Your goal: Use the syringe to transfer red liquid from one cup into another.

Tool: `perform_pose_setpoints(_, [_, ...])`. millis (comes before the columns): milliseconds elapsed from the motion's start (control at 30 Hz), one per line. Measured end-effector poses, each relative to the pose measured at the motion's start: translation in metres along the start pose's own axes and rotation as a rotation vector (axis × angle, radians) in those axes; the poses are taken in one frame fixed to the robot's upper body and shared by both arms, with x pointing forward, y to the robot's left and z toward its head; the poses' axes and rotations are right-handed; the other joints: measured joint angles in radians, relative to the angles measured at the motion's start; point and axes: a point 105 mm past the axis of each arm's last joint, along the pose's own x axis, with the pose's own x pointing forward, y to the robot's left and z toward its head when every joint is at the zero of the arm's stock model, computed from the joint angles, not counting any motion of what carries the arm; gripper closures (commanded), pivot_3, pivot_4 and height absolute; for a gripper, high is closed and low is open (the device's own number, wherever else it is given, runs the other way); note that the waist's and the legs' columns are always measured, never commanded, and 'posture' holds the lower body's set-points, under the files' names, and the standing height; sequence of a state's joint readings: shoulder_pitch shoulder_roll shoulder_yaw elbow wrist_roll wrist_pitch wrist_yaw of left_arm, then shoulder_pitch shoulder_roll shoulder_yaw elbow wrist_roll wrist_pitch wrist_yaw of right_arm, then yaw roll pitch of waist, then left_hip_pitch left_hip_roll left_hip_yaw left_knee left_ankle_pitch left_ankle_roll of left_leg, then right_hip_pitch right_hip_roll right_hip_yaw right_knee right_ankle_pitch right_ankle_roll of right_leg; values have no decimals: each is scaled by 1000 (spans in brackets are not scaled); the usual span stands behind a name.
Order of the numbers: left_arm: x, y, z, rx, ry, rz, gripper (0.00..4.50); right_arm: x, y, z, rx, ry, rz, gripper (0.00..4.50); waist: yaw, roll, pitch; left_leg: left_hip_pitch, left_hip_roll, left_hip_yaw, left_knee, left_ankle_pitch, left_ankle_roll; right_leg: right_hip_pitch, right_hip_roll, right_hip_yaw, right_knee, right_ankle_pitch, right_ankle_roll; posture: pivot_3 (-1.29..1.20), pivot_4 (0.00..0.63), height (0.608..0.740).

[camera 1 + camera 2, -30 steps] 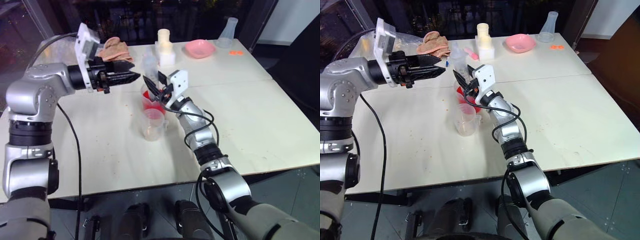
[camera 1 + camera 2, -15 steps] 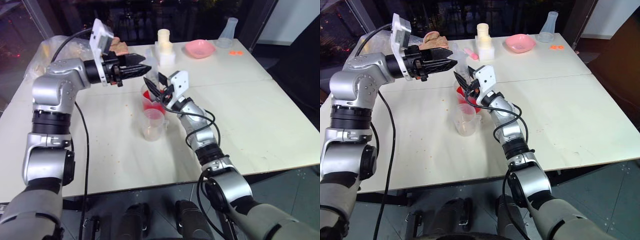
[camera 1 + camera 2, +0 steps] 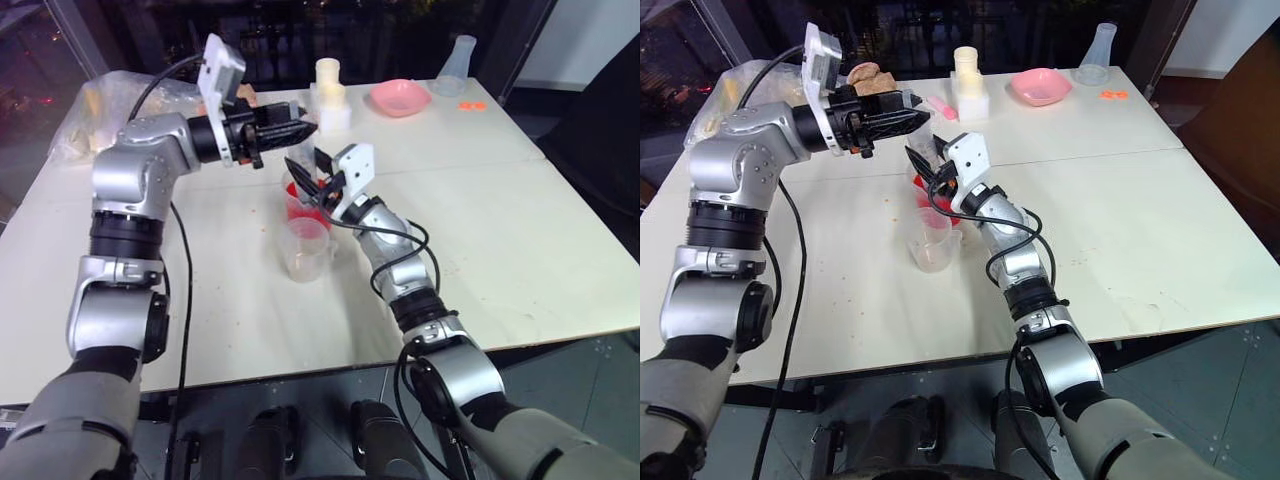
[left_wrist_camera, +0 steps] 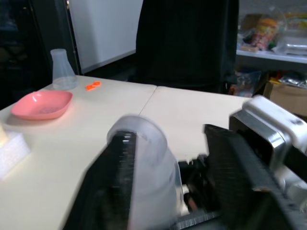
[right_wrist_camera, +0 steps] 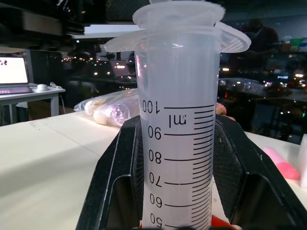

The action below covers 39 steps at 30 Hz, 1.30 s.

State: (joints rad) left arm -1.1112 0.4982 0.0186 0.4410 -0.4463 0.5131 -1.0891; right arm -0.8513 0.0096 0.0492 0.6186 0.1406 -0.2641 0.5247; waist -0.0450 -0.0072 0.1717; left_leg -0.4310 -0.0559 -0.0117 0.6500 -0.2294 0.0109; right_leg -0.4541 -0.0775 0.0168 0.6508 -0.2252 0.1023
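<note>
The right tool [image 5: 175, 191] is clamped on the syringe [image 5: 175, 120], upright over the red-filled beaker [image 3: 297, 203]. The left tool [image 4: 168, 187], half closed, straddles its plunger top. Light, rigid, slippery plastic; pull by the flange.

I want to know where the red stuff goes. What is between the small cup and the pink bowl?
In the left eye view, the beaker of red liquid, the syringe, both grippers, then bare table before the pink bowl.

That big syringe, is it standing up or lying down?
Upright. The syringe stands on end in the right end effector, its scale marks stacked one above another, over the red-filled beaker.
</note>
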Motion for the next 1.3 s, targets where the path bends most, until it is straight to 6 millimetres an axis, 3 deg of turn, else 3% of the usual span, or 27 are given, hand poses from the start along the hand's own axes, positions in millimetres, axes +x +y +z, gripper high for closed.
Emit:
perform_pose_setpoints(133, [1,2,-3,-16,-4,10,4485,-2,-1,-2,-1,10,3,3155,0,0,0,0,0,0,0,0,0,0,0,0,0,0,0,0,150,740])
perform_pose_setpoints(567, [2,3,-4,-8,5,7,4485,-2,1,-4,18,20,13,3155,0,0,0,0,0,0,0,0,0,0,0,0,0,0,0,0,150,740])
perform_pose_setpoints(800, [8,3,7,7,-11,1,4485,0,-1,4,29,-17,-5,3155,0,0,0,1,0,0,0,0,0,1,0,0,0,0,0,0,150,740])
perform_pose_setpoints(1300, [11,3,11,5,-17,-3,4485,-1,-1,5,34,-31,-12,3155,0,0,0,4,0,0,-1,-1,1,3,0,0,0,0,0,0,150,740])
